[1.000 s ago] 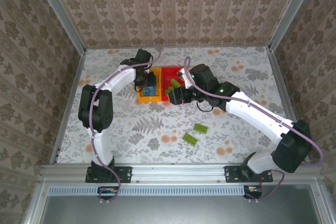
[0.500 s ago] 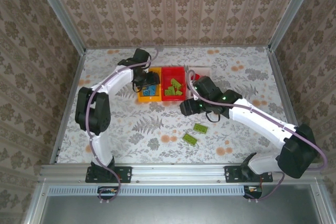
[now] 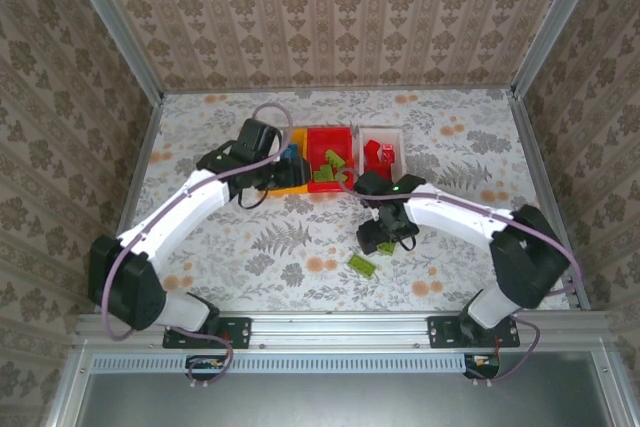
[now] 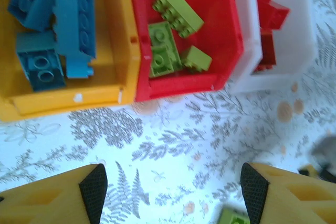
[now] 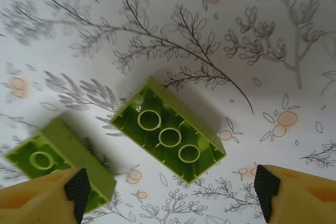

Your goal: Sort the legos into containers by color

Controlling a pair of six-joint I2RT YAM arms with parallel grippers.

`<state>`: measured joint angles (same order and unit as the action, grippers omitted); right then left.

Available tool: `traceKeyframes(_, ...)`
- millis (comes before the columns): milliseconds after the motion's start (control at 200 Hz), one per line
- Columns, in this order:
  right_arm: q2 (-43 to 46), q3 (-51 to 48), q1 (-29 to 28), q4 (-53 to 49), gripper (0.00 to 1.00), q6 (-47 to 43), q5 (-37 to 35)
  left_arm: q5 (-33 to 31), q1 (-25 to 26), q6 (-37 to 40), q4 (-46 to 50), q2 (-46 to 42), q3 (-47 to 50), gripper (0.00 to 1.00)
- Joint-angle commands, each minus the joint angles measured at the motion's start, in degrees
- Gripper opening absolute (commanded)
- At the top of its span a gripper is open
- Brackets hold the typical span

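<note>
Right gripper: jaws wide, holding nothing. We see one lime green lego lying hollow side up on the table, between the fingertips and touching neither. A second green lego is partly hidden behind one finger pad. Left gripper: also wide and empty, over the table beside the yellow-orange bin and the red bin.

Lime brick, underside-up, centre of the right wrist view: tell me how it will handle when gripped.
The lime brick looks like rigid moulded plastic, so it probably won't flex. Its hollow underside faces up, suggesting it is light. It lies flat on the table, so rolling seems unlikely; smooth sides might slip or twist.
</note>
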<state>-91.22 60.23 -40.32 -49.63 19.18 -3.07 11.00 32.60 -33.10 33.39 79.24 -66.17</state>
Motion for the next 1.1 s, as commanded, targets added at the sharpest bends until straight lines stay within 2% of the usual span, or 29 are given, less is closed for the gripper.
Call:
traceKeyframes(0, -3.49, 2.98, -0.36, -4.71, 0.86, -2.20, -2.59, 1.94, 0.65, -0.54, -1.30, -4.21, 3.66, 0.71)
traceKeyframes(205, -8.40, 4.41, -0.20, -3.60, 0.87, -3.66, -3.70, 2.52, 3.04, -2.09, -2.09, -7.17, 6.67, 0.72)
traceKeyframes(340, -10.94, 4.39, 0.43, -2.45, 0.83, -4.14, -4.04, 2.61, 4.65, -2.09, -2.99, -7.04, 6.36, 0.72)
traceKeyframes(545, -11.53, 3.96, 4.03, -0.02, 0.63, -4.15, -2.68, 2.55, 6.63, -2.37, -4.27, -6.48, 5.31, 0.72)
traceKeyframes(685, -11.55, 2.25, 5.48, 1.86, 0.47, -3.69, -0.90, 1.86, 7.78, -3.39, -5.42, -6.56, 5.67, 0.71)
traceKeyframes(810, -11.01, 1.25, 6.03, 3.53, 0.37, -2.79, 0.34, 1.06, 8.13, -3.94, -5.70, -6.81, 5.64, 0.71)
traceKeyframes(970, -8.21, 3.25, 5.99, 4.00, 0.29, -1.21, 1.00, -1.14, 8.49, -3.89, -5.17, -8.16, 4.73, 0.71)
traceKeyframes(1094, -5.86, 9.01, 5.51, 4.54, 0.29, 1.12, 2.70, -7.50, 9.69, -3.05, -4.76, -11.57, 4.08, 0.71)
